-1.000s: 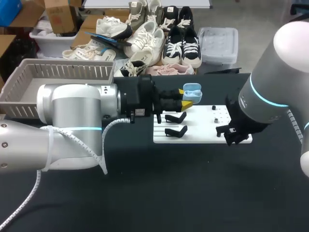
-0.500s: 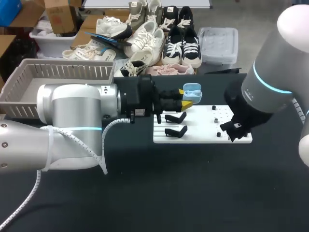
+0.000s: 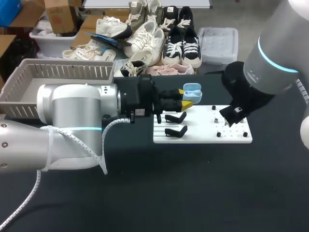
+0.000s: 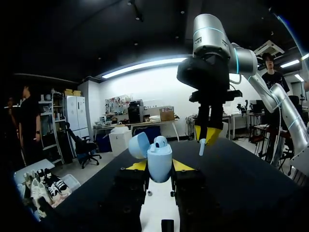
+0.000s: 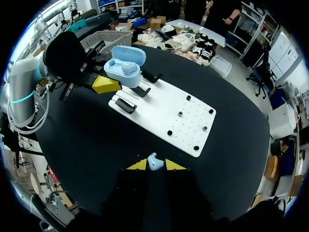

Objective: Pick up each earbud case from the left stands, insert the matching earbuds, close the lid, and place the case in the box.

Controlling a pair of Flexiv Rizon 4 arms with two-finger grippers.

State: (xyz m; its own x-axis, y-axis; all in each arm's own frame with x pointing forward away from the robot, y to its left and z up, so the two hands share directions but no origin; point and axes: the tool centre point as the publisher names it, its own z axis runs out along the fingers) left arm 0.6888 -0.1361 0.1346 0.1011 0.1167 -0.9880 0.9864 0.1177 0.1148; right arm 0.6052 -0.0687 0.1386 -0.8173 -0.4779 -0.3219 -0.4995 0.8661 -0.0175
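Gripping open case point(image 4: 159, 158), left end effector point(image 4: 160, 166); right end effector point(image 5: 155, 165) apparently pinching earbud point(image 5: 154, 160).

No writing, number or sign is legible. A small white label point(image 3: 140, 112) on the left arm's black wrist housing, left of centre in the head view, and another white label point(image 3: 238, 110) on the right arm's black wrist, at centre right, are too small to read.
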